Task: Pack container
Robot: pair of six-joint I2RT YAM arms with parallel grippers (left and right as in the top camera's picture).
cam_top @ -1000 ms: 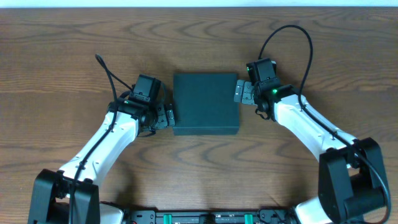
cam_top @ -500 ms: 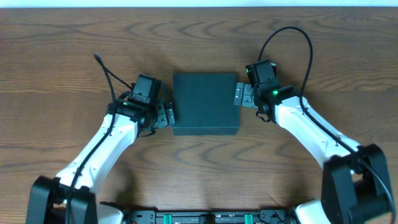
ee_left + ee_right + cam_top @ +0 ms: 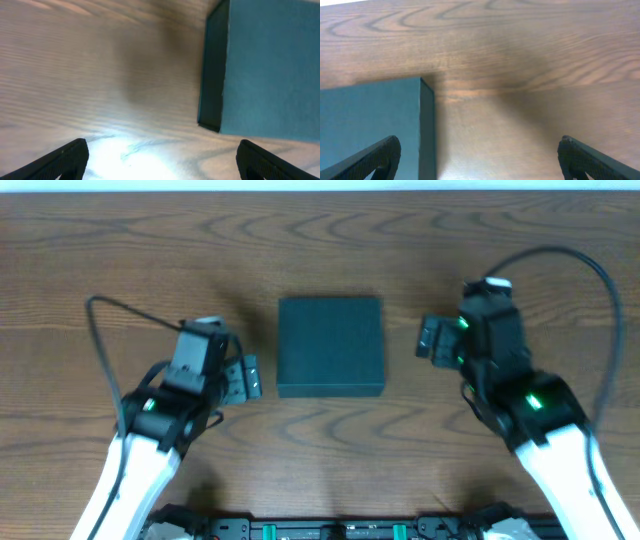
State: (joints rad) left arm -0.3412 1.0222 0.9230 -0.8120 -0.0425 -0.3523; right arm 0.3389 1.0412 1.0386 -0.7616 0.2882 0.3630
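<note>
The left arm stood angled in from the near-left corner of the counter point(image 3: 100, 240), its white forearm slanting toward the middle and its wrist turned toward the container point(image 3: 330, 345). The left claw point(image 3: 248, 377) pointed at the box's left wall near its near-left corner, a little apart from it. Its fingers were spread wide, and they gripped and touched nothing. In the left wrist view only bare wood lay between the two fingertips.

The right arm came in from the near-right corner, its forearm foreshortened under the overhead camera. The right claw point(image 3: 428, 340) faced the box's right wall and was set clearly off from it. It was likewise released, jaws wide, with the box's right edge and wood grain showing between them.

The container sat on the counter's middle, somewhat nearer the far edge. It was a dark teal-black square box with a matte, flat lid lying shut and its shallow walls squared to the counter's edges. Neither claw touched it.
</note>
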